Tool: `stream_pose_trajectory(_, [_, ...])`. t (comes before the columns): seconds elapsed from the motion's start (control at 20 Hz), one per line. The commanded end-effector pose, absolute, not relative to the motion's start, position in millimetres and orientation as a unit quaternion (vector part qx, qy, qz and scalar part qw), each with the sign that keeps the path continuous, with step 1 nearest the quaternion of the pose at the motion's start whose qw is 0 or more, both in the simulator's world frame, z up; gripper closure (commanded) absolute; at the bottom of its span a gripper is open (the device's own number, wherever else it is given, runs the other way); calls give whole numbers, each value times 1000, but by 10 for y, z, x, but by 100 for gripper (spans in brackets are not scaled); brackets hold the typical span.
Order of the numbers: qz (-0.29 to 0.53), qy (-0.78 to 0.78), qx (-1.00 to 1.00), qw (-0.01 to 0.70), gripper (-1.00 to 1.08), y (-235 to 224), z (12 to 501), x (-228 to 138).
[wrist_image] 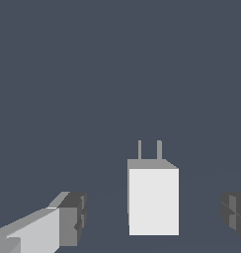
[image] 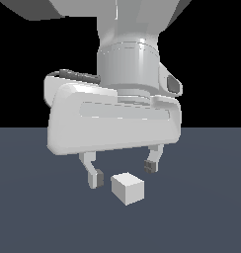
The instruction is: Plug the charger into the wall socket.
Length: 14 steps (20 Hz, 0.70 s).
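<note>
Charger [wrist_image: 153, 200] sits free between the hand's [image: 123, 172] spread fingers [wrist_image: 68, 218].

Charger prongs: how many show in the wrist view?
2. Both prongs stick out side by side from one face of the charger, which sits on the floor between the open gripper fingers. None seem hidden.

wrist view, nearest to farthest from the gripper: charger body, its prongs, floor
1. charger body, between the fingers of the gripper.
2. prongs, on its far face, pointing away.
3. floor, beneath everything; too close to call against the prongs.
</note>
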<state>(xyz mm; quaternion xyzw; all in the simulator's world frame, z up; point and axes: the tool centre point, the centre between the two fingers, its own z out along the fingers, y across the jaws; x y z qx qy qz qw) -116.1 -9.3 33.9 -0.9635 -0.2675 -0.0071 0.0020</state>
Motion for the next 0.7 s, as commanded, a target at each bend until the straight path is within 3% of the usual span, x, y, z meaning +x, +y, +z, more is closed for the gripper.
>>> stream_pose_trajectory(0.0, [-7, -267, -964, 2, -92, -94, 235, -1162])
stream_pose_trajectory(0.35, [-7, -267, -964, 2, -92, -94, 118, -1157])
stream_pose_trajectory(0.4, [-7, -267, -964, 2, 108, -94, 118, -1157])
stream_pose_trajectory(0.65, [-7, -267, -964, 2, 108, -94, 118, -1157])
